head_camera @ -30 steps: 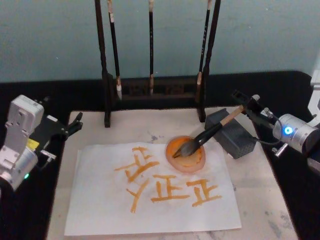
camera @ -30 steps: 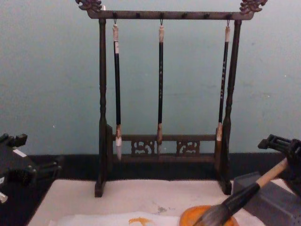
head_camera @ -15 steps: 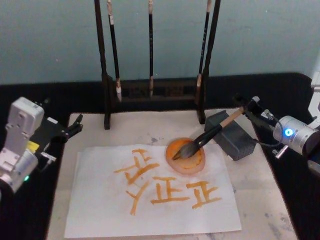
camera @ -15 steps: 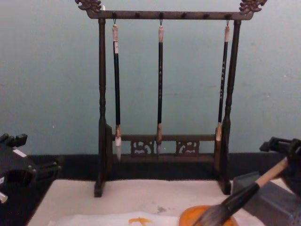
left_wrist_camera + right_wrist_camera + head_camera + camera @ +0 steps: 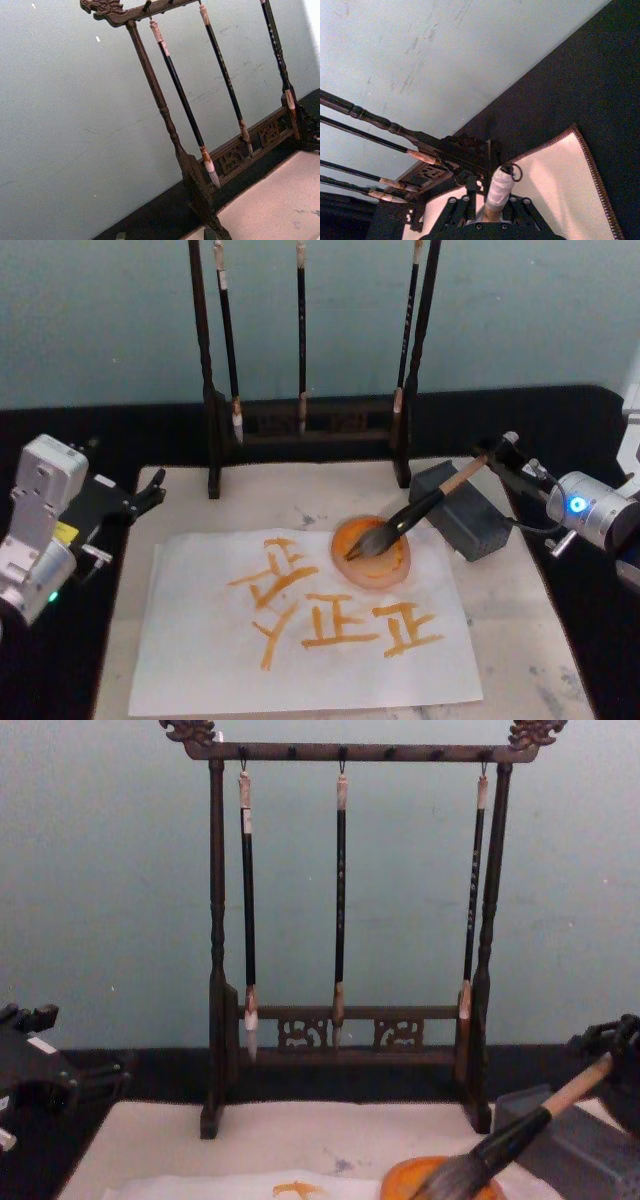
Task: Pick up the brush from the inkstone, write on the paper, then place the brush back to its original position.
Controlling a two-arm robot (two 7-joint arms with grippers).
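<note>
Brush (image 5: 415, 512) sits propped: handle across the inkstone (image 5: 470, 525), bristles in the orange dish (image 5: 392, 570) at the paper's (image 5: 200, 660) far right, so no drips land on the sheet. My right claw (image 5: 498, 453) is at the end cap, closing on the handle. Left claw (image 5: 150, 490) is parked left.

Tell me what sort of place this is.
Likely a calligraphy practice desk: a wooden rack hung with three thin brushes, paper bearing orange brushed characters, and the thick brush leaning on an inkstone.
</note>
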